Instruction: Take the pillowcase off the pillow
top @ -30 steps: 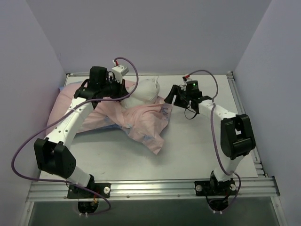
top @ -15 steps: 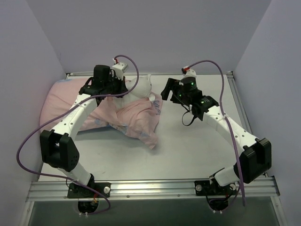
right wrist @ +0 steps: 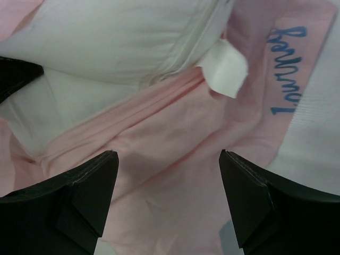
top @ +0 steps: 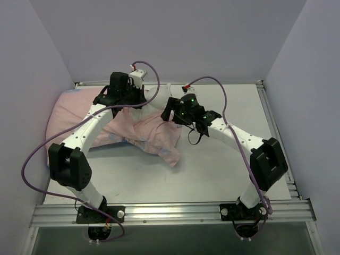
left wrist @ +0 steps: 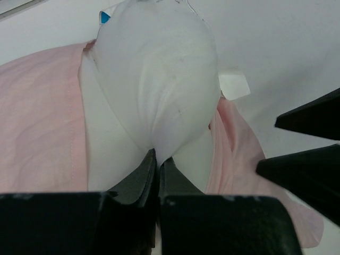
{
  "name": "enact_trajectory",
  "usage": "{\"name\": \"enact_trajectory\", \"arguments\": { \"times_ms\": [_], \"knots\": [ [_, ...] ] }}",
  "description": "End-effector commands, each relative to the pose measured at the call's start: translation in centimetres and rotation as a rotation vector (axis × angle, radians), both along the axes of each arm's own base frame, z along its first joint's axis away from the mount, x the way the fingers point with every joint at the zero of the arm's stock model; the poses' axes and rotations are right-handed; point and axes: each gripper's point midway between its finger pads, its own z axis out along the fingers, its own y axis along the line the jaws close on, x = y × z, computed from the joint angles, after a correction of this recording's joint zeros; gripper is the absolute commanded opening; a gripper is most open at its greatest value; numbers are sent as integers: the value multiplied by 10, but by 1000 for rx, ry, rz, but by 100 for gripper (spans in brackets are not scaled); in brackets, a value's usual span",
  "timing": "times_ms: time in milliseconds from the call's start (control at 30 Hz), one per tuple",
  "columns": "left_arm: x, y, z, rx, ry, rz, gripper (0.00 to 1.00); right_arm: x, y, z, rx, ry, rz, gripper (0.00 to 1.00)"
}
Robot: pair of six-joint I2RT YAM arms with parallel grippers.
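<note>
The pillowcase (top: pixel 155 134) lies pink side out across the left half of the table, bunched into a loose flap near the middle. A white corner of the pillow (top: pixel 158 99) sticks out of its opening. My left gripper (top: pixel 145 102) is shut on that pillow corner (left wrist: pixel 159 79), the jaws pinching a white fold with pink pillowcase (left wrist: pixel 42 111) on both sides. My right gripper (top: pixel 168 113) hovers open just right of it. Between its spread fingers lies pink pillowcase cloth (right wrist: pixel 175 180), apart from both pads. The pillow (right wrist: pixel 117 42) and its white tag (right wrist: pixel 227 69) lie above.
Bare grey tabletop (top: pixel 234 159) spreads to the right and front. A metal rail (top: pixel 212 84) borders the back edge, with walls close on the left and behind. Purple cables (top: pixel 32 159) loop off both arms. Blue handwriting (right wrist: pixel 287 69) marks the pillowcase hem.
My right arm has swung left from over the bare table to the pillowcase opening, and its jaws have spread wider. The left gripper stays shut on the pillow corner, drawn slightly back.
</note>
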Motion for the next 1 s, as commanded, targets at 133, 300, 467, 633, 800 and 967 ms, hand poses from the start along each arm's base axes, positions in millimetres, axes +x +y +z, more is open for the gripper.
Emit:
{"name": "enact_trajectory", "arguments": {
  "times_ms": [133, 300, 467, 633, 800, 967],
  "knots": [
    [19, -5, 56, -59, -158, 22, 2, 27, 62, 0, 99, 4, 32, 78],
    [27, -4, 53, -61, -147, 45, 2, 22, 74, -27, 51, 45, 45, 58],
    [59, 31, 57, 10, -196, 195, 2, 0, 43, -40, -29, 57, 25, 10],
    [95, 61, 69, 44, -226, 287, 2, -42, 6, -69, -124, 141, 40, 0],
    [106, 84, 90, 38, -253, 333, 2, -71, -33, -104, -203, 229, 23, 0],
    [103, 100, 110, 19, -280, 345, 2, -86, -71, -144, -232, 327, 1, 0]
  ]
}}
